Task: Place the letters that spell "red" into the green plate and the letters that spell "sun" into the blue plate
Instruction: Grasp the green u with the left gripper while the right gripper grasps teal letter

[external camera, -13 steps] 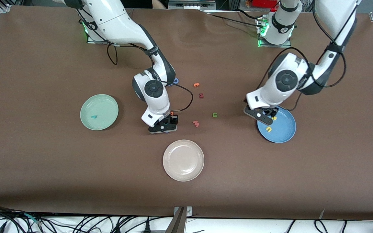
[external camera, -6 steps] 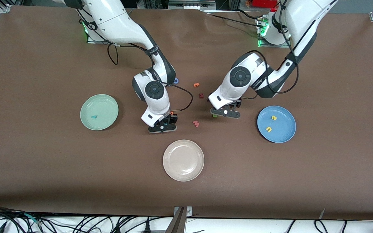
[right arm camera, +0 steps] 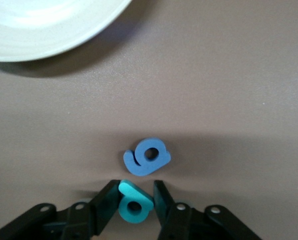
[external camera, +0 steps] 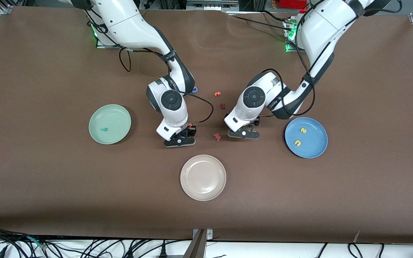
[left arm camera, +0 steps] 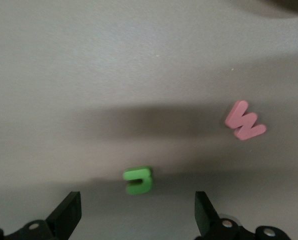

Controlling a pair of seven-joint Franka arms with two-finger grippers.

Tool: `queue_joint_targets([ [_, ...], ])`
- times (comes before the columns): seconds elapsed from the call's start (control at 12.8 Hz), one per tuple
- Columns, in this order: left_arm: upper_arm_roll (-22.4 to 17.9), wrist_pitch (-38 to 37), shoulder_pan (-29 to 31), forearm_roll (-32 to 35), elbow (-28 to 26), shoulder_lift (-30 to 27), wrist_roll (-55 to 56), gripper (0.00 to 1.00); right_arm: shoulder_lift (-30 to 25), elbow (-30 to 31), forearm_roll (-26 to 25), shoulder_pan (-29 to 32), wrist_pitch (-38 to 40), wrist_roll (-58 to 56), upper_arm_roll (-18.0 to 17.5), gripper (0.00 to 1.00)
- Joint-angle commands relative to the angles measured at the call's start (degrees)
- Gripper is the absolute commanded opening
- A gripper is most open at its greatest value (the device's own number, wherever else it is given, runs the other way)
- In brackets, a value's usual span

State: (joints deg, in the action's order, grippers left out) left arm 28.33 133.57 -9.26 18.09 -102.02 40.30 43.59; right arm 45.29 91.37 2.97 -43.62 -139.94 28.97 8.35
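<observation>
The cream plate (external camera: 203, 193) sits near the middle of the table (external camera: 48, 179), and it shows in the right wrist view too (right arm camera: 39, 30). The green plate (external camera: 115, 116) lies farther from the front camera than the cream plate, toward the right arm's end of the table. The teal r (external camera: 103, 129) lies in it. The blue plate (external camera: 314, 150) lies farther from the camera than the cream plate too, toward the left arm's end. The yellow s (external camera: 303, 130) and the yellow arch letter (external camera: 297, 143) lie in it. The right gripper (external camera: 179, 141) (right arm camera: 135, 186) is down low near the cream plate. Its jaws pinch the teal d (right arm camera: 135, 206). A blue letter (right arm camera: 146, 156) lies flat on the table just beside the teal d. A bit of an orange letter (external camera: 190, 125) peeks out by this gripper. The left gripper (external camera: 243, 134) (left arm camera: 137, 197) is also near the cream plate, more toward the left arm's end. Its jaws are wide apart and grip nothing. It is low over the green arch letter (left arm camera: 138, 180), which lies on the table. The pink w (external camera: 217, 137) (left arm camera: 244, 120) lies between the two grippers. A dark red letter (external camera: 223, 106) and an orange curly letter (external camera: 217, 94) lie farther from the camera than the cream plate.
</observation>
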Motion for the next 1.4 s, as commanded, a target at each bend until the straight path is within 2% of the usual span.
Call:
queue_joint_targets([
  [0.0, -0.65, 1.51, -0.67, 2.31, 1.82, 1.97, 2.99, 1.00, 1.21, 0.04, 0.37, 0.46, 1.33, -0.14, -0.44, 0.28],
  [0.23, -0.74, 4.24, -0.06, 2.31, 1.12, 3.12, 3.08, 1.00, 1.21, 0.04, 0.37, 0.46, 2.04, -0.14, -0.44, 0.28],
  [0.31, -0.82, 4.24, 0.03, 2.31, 1.03, 3.12, 3.08, 0.96, 1.03, 0.04, 0.37, 0.46, 2.12, -0.14, -0.44, 0.28],
  [0.47, -1.17, 4.24, -0.06, 2.31, 0.94, 3.12, 3.08, 0.73, 0.07, -0.31, 0.37, 0.81, 4.39, -0.49, -0.26, 0.28],
  [0.62, -1.18, 3.89, -0.14, 2.31, -0.10, 2.95, 3.08, 0.70, -1.68, -0.58, 0.37, 2.04, 8.00, -1.71, -0.26, 0.28],
  [0.7, -1.18, 3.89, -0.15, 2.31, -0.81, 2.68, 3.08, 0.66, -2.74, -0.58, 0.37, 2.39, 9.49, -1.89, -0.18, 0.28],
  [0.86, -1.18, 3.89, 0.03, 2.31, -1.17, 2.59, 3.08, 0.44, -4.84, -0.58, 0.37, 3.97, 12.65, -2.42, -0.18, 0.28],
  [1.09, -1.18, 3.71, 0.12, 2.31, -1.17, 2.51, 3.17, 0.12, -8.71, -0.49, 0.55, 8.62, 18.89, -9.51, -0.17, 0.28],
  [1.32, -1.09, 1.27, 0.29, 2.31, -0.73, 1.37, 2.99, 0.08, -11.44, -0.31, 0.55, 13.63, 24.34, -17.43, 0.18, 0.28],
])
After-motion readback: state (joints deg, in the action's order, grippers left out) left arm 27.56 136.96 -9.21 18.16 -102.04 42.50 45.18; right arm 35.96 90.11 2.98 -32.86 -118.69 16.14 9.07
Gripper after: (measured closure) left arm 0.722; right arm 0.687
